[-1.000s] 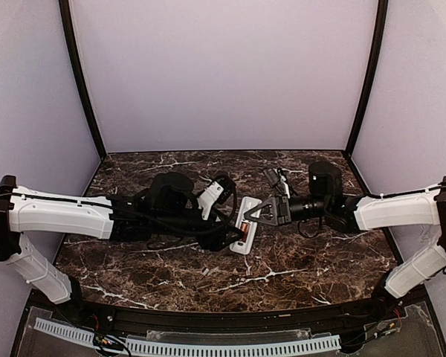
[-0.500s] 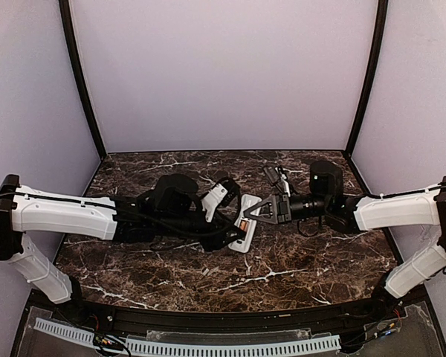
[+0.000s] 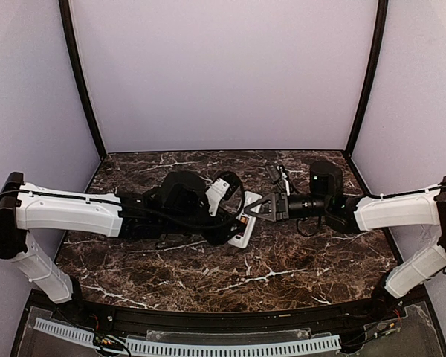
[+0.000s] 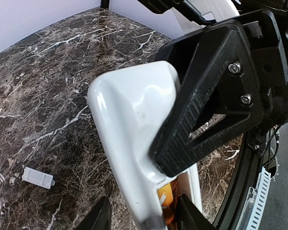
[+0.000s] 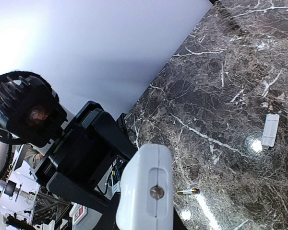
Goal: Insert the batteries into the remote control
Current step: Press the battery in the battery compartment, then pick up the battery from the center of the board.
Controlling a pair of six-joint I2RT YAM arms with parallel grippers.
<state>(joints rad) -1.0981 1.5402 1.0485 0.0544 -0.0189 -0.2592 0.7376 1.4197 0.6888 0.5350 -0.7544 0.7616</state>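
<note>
The white remote control [image 4: 129, 124] is held off the table, back side towards the left wrist camera. My right gripper [image 3: 262, 208] is shut on it; one of its black ribbed fingers [image 4: 216, 96] presses on the back. An orange battery [image 4: 165, 199] sits in the open compartment at the remote's near end. My left gripper [image 4: 144, 218] is open, with that end between its fingers; the left finger stands clear of the casing. The right wrist view shows the remote's end face [image 5: 149, 191], and a second slim battery [image 5: 187, 191] lies on the marble beyond it.
A small white cover piece [image 4: 38, 177] lies loose on the dark marble table [image 3: 171, 275], also seen as the white piece [image 5: 270, 130] in the right wrist view. Lilac walls close off the back and sides. Both arms meet at mid-table.
My left arm has pushed right, closer onto the remote's end. Its jaws narrowed. The right gripper kept its hold, barely moving.
</note>
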